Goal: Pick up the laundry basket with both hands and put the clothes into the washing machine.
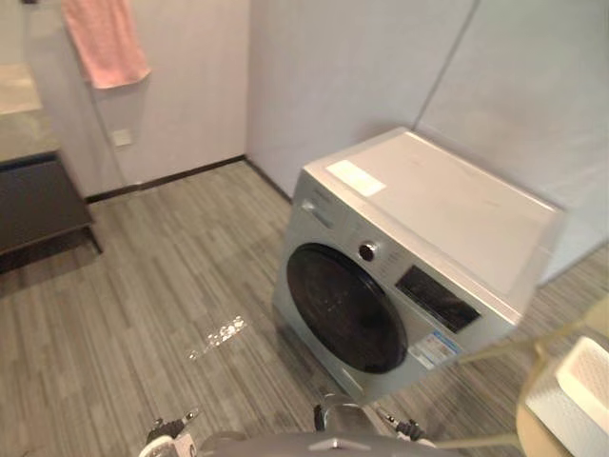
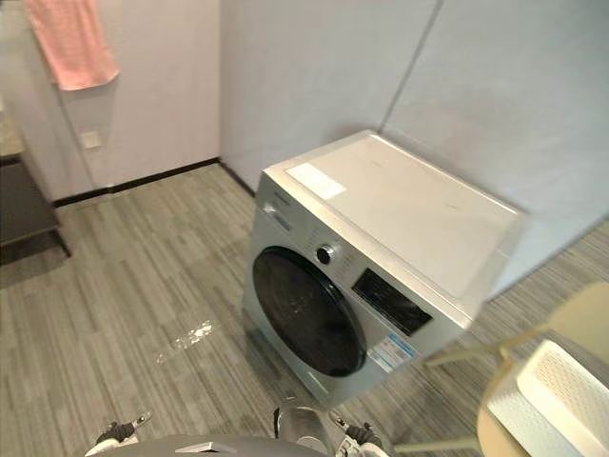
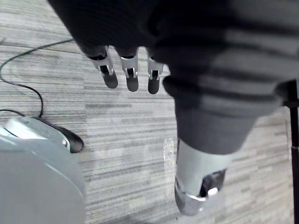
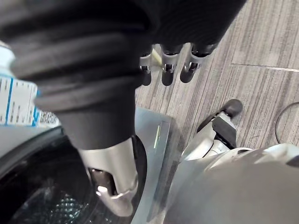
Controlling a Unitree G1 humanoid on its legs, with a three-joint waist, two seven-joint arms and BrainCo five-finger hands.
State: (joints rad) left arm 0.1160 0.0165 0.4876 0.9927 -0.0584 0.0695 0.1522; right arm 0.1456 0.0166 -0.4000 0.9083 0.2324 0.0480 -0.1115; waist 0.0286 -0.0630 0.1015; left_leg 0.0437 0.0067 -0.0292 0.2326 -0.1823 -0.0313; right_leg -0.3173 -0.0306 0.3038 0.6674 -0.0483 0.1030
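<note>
Laundry basket (image 2: 559, 398) well apart from left hand (image 3: 187, 93), right hand (image 4: 117, 70); fingers (image 3: 132, 78) straight, empty.

Grey striped floor (image 1: 143, 286), pale walls (image 1: 333, 67) with dark skirting (image 1: 162, 179). Pink towel (image 1: 105, 40) hangs on the left wall. Dark cabinet (image 1: 38, 205) stands at far left.

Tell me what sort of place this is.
Probably a home laundry or bathroom corner: a front-loading washing machine with its door shut, a pink towel hanging up, and what looks like a white basket nearby.
</note>
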